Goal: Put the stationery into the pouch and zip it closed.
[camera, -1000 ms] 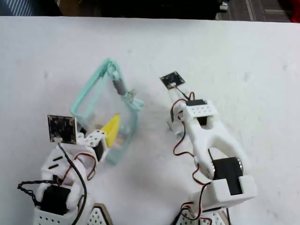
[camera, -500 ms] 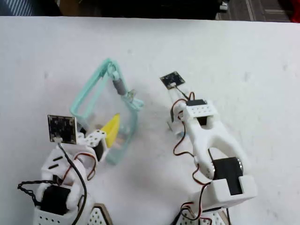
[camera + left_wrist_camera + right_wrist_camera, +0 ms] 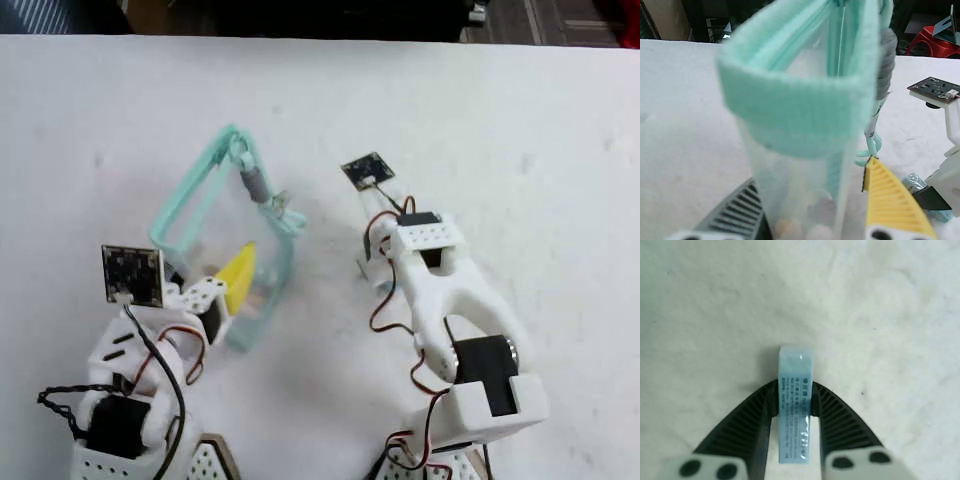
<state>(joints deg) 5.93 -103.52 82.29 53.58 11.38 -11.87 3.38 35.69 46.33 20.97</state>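
A clear pouch (image 3: 222, 228) with a mint-green zip edge lies left of centre, its mouth standing open. My left gripper (image 3: 232, 285) is shut on the pouch's near end; the pouch (image 3: 805, 125) stands between the grey finger (image 3: 735, 215) and the yellow finger (image 3: 890, 200). Small rounded items (image 3: 795, 231) rest inside the pouch at its bottom. A grey pull (image 3: 883, 60) hangs by the zip. My right gripper (image 3: 795, 390) points down at the table just right of the pouch, shut on a light-blue eraser (image 3: 795, 412). That eraser (image 3: 917, 182) also shows beside the pouch.
The white table (image 3: 500, 120) stretches bare beyond and to the right of both arms. The right arm (image 3: 450, 300) stands close to the pouch's right side, with a small circuit board (image 3: 367, 171) on its wrist. Dark room edge runs along the far side.
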